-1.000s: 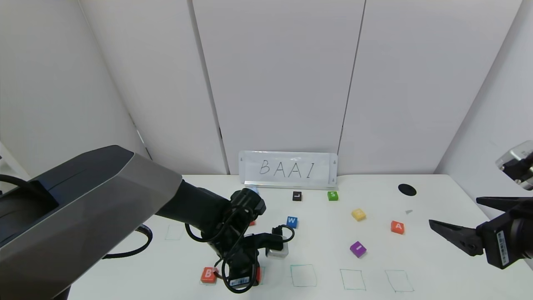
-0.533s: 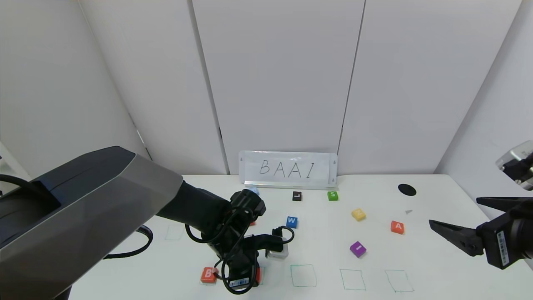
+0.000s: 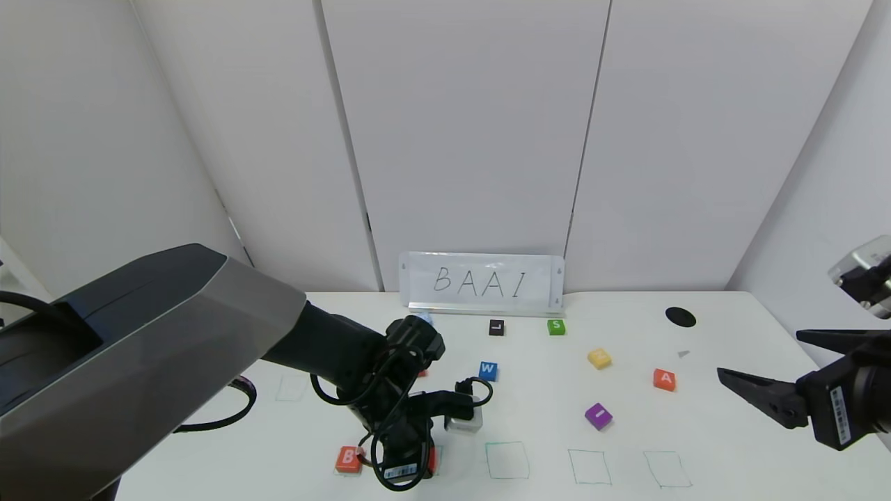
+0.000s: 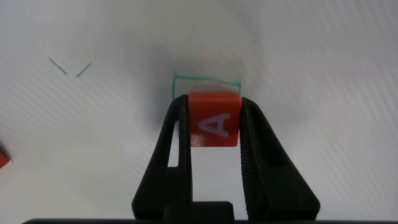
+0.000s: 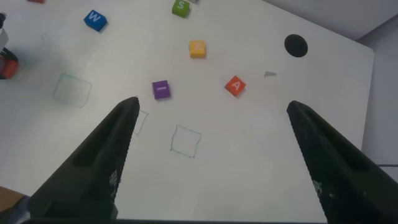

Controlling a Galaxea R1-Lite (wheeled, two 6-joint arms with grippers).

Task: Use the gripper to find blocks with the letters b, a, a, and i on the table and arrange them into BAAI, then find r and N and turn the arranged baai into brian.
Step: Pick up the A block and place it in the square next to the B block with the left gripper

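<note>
1. White table spreading under pale wall panels, carrying a BAAI sign at its far edge and a row of green drawn squares along the near edge.
2. Showing almost no change from the earlier frames: left arm holding the same low spot over the near row.
3. Left gripper pointing straight down near the front edge, clamping an orange-red A block between its fingers, just inside a drawn square.
4. B block lying just left of that gripper, close to the near edge.
5. Leaving three drawn squares unoccupied to the right, with clear surface around them.
6. Second A block and purple I block lying well apart on the right half; blue W block sitting mid-table.
7. Right gripper hovering at the right edge, fingers spread wide, gripping nothing.
</note>
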